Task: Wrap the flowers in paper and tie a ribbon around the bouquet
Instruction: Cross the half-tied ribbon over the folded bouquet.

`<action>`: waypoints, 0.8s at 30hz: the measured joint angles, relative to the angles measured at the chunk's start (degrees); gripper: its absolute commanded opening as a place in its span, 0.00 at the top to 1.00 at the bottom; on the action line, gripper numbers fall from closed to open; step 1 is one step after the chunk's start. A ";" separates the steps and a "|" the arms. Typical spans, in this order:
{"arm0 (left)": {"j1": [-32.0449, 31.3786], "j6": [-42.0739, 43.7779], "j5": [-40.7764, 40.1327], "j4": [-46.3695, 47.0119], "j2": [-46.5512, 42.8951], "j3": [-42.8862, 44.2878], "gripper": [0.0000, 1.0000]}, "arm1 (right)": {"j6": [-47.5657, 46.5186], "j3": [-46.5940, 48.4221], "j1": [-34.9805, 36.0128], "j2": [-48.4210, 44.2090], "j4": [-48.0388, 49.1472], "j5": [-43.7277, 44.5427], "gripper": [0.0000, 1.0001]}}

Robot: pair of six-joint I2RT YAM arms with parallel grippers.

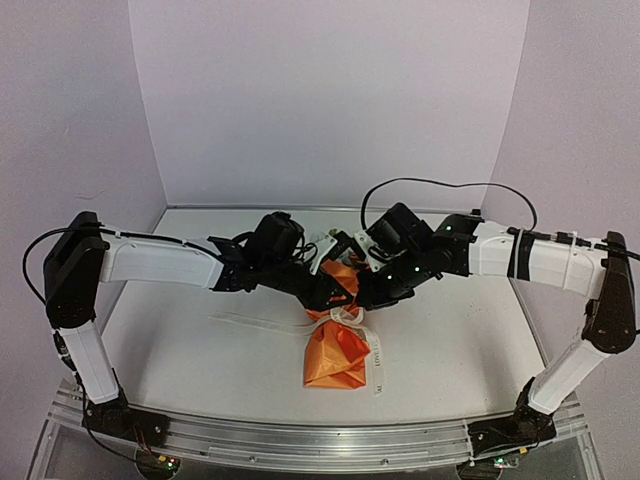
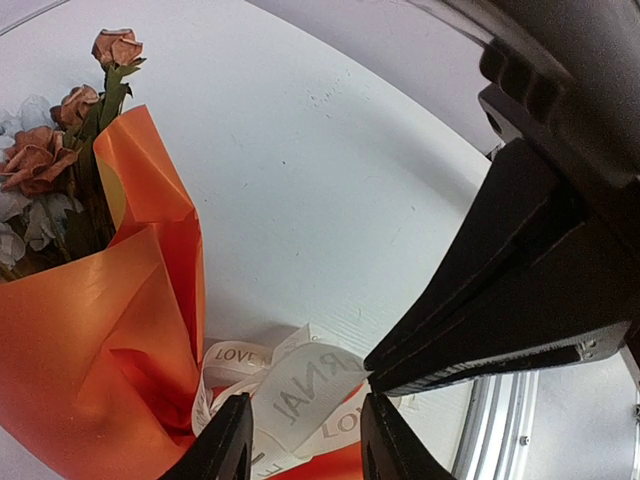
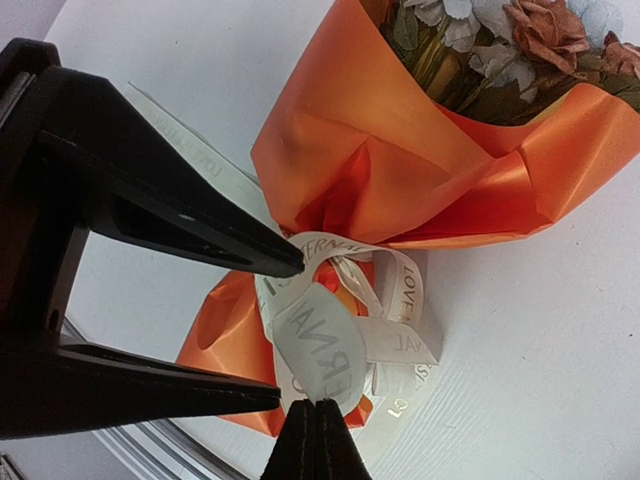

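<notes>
ribbon [image 3: 320, 345] with pale printed lettering is wound round the waist of the bouquet [image 1: 335, 355], which lies mid-table [image 1: 200, 350] between our two arms. its orange paper [image 3: 380, 160] is coned about the flowers [image 3: 520, 35]. our left gripper [image 2: 307, 405] stands partly open with a ribbon loop between its fingers, and we cannot quite tell whether the pads touch it. our right gripper [image 3: 318, 410] is closed tight, pinching that loop's edge.

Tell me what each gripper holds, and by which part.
Right gripper pinches the ribbon by the end of its loop. Left gripper: jaws apart around that loop, clamping nothing.
</notes>
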 measured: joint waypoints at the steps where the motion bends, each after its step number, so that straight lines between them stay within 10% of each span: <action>1: 0.04 -0.17 -0.06 0.93 0.00 -0.42 0.64 | 0.28 0.00 0.03 0.00 0.36 -0.07 1.00; 17: 0.58 -2.74 -1.56 7.82 -0.02 -5.34 0.67 | 3.67 -1.18 0.41 0.00 5.31 -0.76 1.00; 24: 0.58 -3.16 -1.68 8.54 -0.02 -5.34 0.95 | 3.95 -1.18 0.41 0.00 5.72 -0.80 0.89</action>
